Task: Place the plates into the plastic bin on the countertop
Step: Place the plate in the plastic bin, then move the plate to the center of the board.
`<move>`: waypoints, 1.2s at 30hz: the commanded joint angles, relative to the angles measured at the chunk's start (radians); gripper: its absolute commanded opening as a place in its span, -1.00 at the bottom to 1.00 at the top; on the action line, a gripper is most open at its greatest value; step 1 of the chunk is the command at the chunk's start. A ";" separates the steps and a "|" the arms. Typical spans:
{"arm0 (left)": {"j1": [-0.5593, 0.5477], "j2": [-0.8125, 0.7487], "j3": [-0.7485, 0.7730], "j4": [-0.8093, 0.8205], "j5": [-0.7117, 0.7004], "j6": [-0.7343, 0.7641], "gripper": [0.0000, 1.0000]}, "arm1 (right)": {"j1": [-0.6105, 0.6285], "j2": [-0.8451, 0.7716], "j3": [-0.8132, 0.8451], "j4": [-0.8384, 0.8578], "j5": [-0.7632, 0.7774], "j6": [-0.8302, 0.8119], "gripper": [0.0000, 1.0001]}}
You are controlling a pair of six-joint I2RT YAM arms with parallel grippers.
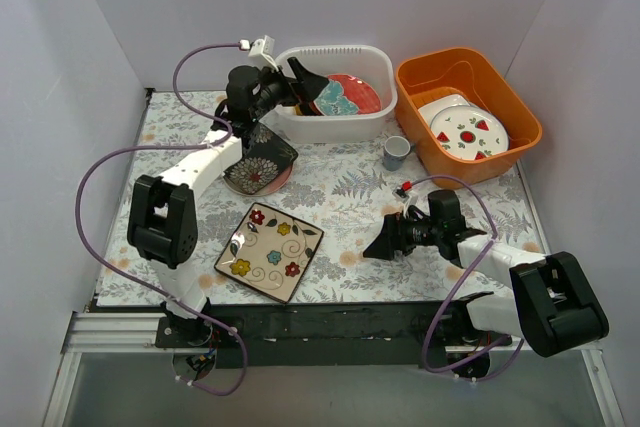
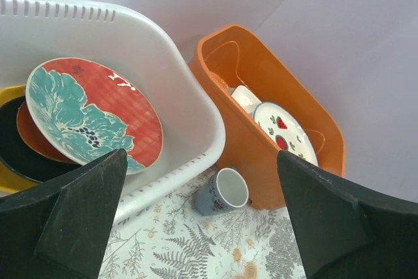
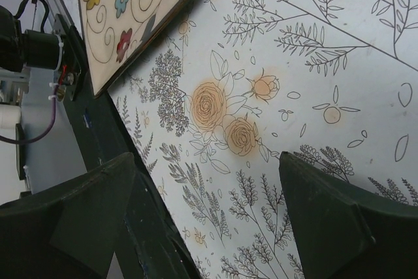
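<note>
Hovering at the bin (image 2: 150,50) with a red plate (image 2: 130,112) inside, left end effector (image 2: 202,220) gapes empty, right end effector (image 3: 209,220) gapes over the table (image 3: 313,96).

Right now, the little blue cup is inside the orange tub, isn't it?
No. The little blue cup is outside the orange tub, on the countertop right beside it. The left wrist view shows this.
</note>
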 commanded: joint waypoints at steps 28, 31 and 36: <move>0.017 -0.732 -0.839 -0.184 -0.192 -0.166 0.96 | 0.176 0.136 0.136 0.094 0.080 0.092 0.91; 0.017 -0.781 -0.924 -0.196 -0.225 -0.199 0.96 | 0.208 0.178 0.147 0.120 0.097 0.111 0.90; 0.017 -0.897 -0.998 -0.259 -0.306 -0.234 0.96 | 0.237 0.251 0.174 0.174 0.106 0.141 0.89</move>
